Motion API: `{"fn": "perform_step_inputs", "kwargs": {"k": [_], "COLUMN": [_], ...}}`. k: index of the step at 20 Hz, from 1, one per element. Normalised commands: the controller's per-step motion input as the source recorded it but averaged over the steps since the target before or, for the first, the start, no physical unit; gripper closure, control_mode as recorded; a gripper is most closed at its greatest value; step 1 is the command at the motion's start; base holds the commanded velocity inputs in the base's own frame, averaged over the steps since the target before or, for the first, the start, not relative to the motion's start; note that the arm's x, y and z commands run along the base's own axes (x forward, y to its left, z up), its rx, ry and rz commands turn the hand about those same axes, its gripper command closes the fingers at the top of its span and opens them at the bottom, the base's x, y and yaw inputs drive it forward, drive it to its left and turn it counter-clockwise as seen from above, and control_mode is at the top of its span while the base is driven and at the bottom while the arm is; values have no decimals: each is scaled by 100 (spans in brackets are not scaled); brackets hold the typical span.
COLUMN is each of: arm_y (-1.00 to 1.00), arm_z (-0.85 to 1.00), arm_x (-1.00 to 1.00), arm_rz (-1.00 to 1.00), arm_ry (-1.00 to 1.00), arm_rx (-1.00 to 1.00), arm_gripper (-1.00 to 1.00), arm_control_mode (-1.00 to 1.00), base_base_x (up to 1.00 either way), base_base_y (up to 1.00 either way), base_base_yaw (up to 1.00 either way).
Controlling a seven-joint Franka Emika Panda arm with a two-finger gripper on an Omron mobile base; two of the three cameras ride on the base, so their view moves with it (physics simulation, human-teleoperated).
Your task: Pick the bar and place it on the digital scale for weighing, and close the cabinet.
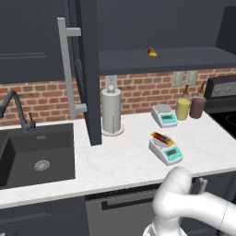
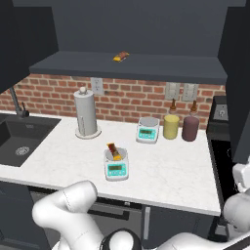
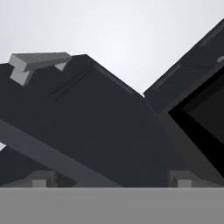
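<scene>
Bar (image 1: 162,138) lies on the pan of the near scale (image 1: 167,150), beside a second scale (image 1: 164,115) by the brick wall. Cabinet (image 1: 87,69) door stands open, handle (image 1: 68,69) facing out; small item (image 1: 151,52) on its shelf. Gripper (image 3: 111,177) fingers spread wide, empty, before dark cabinet panels.

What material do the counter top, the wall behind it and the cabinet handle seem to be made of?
Counter top: probably polished marble or similar stone, white with faint grey veins.
Wall: brick, matte red-brown blocks with pale mortar lines.
Cabinet handle: likely brushed metal, an even silver-grey bar; painted plastic cannot be excluded.
</scene>
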Motion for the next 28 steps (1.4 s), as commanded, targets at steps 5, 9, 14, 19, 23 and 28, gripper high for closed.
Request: {"fn": "perform_step_inputs", "kwargs": {"k": [5, 9, 14, 19, 23, 28], "arm_y": [-11, 19, 33, 67, 99, 100], "arm_z": [45, 99, 100, 100, 100, 57], "arm_x": [-1, -16, -25, -51, -63, -38], "arm_rz": [-1, -2, 0, 0, 0, -3], "arm_ry": [4, 10, 5, 0, -8, -14], "arm_rx": [0, -13, -20, -29, -30, -38], "arm_gripper": [-100, -100, -100, -100, -100, -100], "arm_control_mode": [-100, -100, -100, -100, -100, -100], "base_base_x": [0, 0, 0, 0, 0, 0], "base_base_y": [0, 0, 0, 0, 0, 0], "base_base_yaw": [0, 0, 0, 0, 0, 0]}}
